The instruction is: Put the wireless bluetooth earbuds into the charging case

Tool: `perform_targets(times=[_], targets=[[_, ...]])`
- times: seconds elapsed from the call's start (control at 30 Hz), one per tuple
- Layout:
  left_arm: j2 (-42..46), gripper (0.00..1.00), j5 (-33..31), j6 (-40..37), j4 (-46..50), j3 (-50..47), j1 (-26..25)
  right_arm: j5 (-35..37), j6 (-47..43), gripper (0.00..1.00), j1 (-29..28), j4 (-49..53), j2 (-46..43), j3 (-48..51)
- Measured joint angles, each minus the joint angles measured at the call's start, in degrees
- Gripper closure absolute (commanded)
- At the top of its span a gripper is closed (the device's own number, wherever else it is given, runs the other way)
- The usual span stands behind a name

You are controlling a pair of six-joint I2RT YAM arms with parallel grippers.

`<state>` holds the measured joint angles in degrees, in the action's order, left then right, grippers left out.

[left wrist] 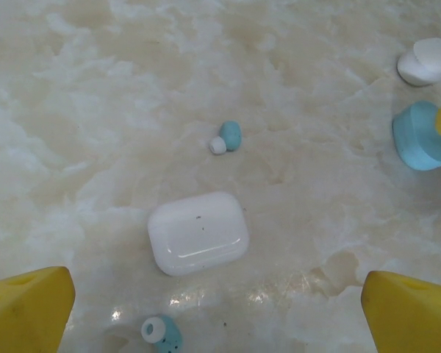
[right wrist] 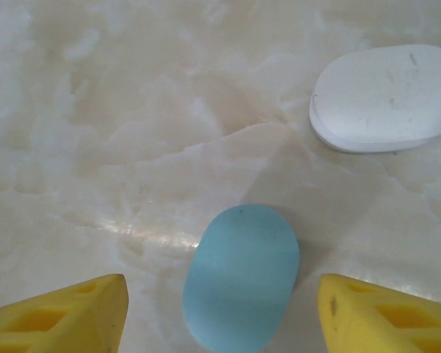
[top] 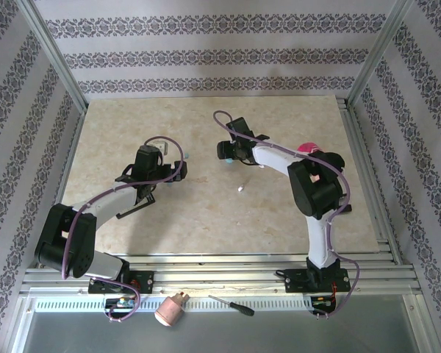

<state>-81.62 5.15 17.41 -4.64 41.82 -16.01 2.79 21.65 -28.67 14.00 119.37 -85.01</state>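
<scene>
A white pebble-shaped charging case [left wrist: 198, 233] lies shut on the marble table, just ahead of my open left gripper [left wrist: 217, 309]. Two blue-green earbuds with white tips lie loose: one [left wrist: 226, 137] beyond the white case, the other [left wrist: 160, 332] close in front of the left yellow finger [left wrist: 26, 309]. A blue case [right wrist: 242, 276] lies flat between the fingers of my right gripper [right wrist: 220, 309], which stands open with a gap on each side. In the top view the right gripper [top: 226, 153] hovers over that blue case [top: 226, 160]. A tiny white earbud [top: 240, 189] lies mid-table.
A white oval case [right wrist: 386, 98] lies just beyond the blue one, to its right. Something pink [top: 306, 148] sits behind the right arm. A screwdriver [top: 231, 305] and a pink-and-white object [top: 170, 310] rest on the front rail. Patterned walls enclose the table.
</scene>
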Motion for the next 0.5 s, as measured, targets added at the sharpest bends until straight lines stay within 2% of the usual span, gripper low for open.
perform_targets(times=[0.27, 0.37, 0.5], targets=[[0.15, 0.01, 1.11, -0.44, -0.04, -0.35, 0.0, 1.9, -0.68, 0.48, 0.0, 5.09, 5.79, -6.73], [0.61, 0.01, 1.7, -0.46, -0.07, -0.83, 0.0, 1.97, -0.68, 0.49, 0.0, 6.8, 6.62, -8.35], [0.7, 0.01, 2.36, -0.48, -0.07, -1.01, 0.0, 1.95, -1.14, 0.55, 0.02, 8.13, 6.8, -9.14]])
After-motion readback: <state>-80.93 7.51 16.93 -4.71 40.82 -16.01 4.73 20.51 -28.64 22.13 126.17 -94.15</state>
